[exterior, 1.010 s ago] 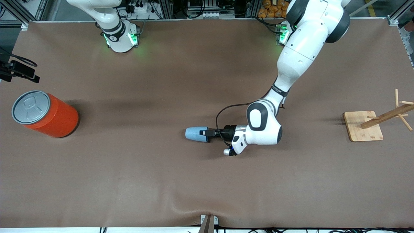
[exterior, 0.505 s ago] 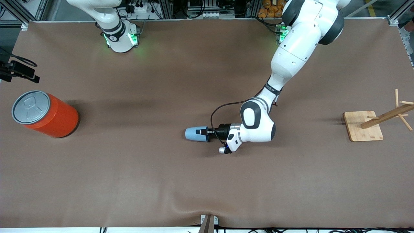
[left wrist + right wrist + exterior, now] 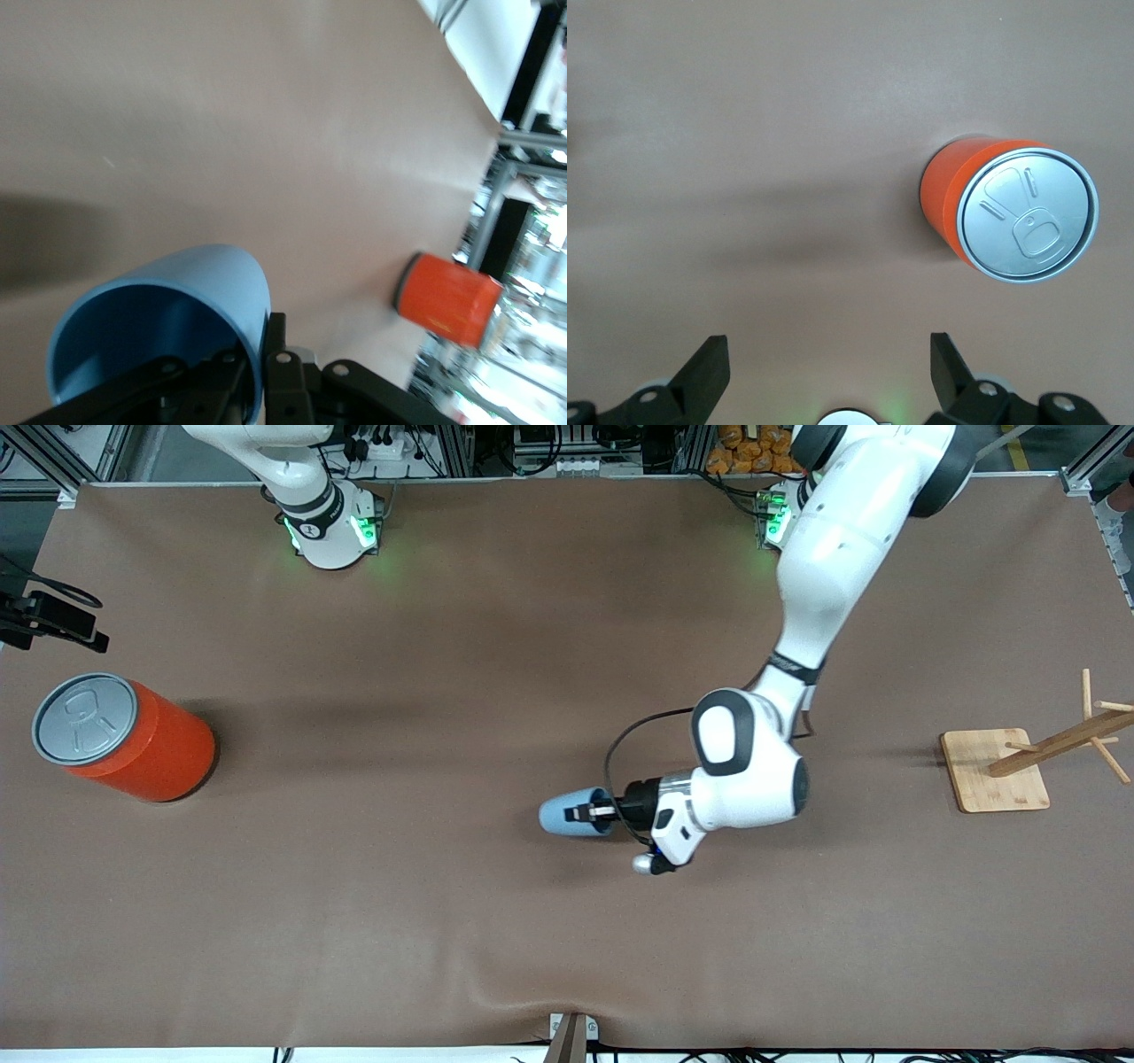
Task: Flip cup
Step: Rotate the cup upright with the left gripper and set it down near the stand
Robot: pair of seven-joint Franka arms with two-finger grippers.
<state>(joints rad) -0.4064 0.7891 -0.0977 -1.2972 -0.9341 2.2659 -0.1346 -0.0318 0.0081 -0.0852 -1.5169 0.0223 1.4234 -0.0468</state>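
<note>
The light-blue cup [image 3: 565, 816] is tipped on its side low over the middle of the brown table [image 3: 399, 903], its mouth toward the left arm's end. My left gripper [image 3: 592, 812] is shut on the cup's rim, one finger inside and one outside. In the left wrist view the cup [image 3: 190, 288] shows its darker blue inside, and the fingers [image 3: 282, 372] pinch its wall. My right gripper [image 3: 828, 354] is open and empty, high over the table near the orange can; it shows at the left edge of the front view.
A large orange can [image 3: 124, 735] with a grey lid stands at the right arm's end; it also shows in the right wrist view [image 3: 1010, 208] and the left wrist view [image 3: 447, 299]. A wooden peg rack [image 3: 997, 769] lies at the left arm's end.
My left gripper shut on the cup's rim, then rose and moved back toward the left arm's end with the cup, which now tilts and shows its mouth. The right arm has not moved.
</note>
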